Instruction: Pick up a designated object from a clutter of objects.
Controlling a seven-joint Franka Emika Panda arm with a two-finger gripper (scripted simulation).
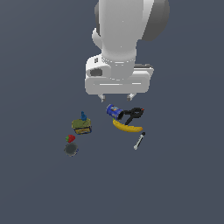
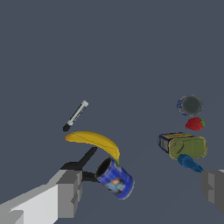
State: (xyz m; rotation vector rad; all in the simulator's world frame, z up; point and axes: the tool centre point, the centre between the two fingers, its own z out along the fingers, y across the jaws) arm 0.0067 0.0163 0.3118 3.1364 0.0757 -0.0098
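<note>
Spread wide and empty, the gripper [image 2: 142,192] hangs above the clutter over the blue can [image 2: 115,178] and banana [image 2: 94,141], seemingly not yet lined up with the olive can [image 2: 186,146] beside the strawberry [image 2: 194,124].

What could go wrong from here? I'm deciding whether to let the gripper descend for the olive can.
The open gripper hangs nearer the blue can than the olive can, so a straight descent may take the wrong can. The small blue cone lies right against the olive can and might block a finger.
</note>
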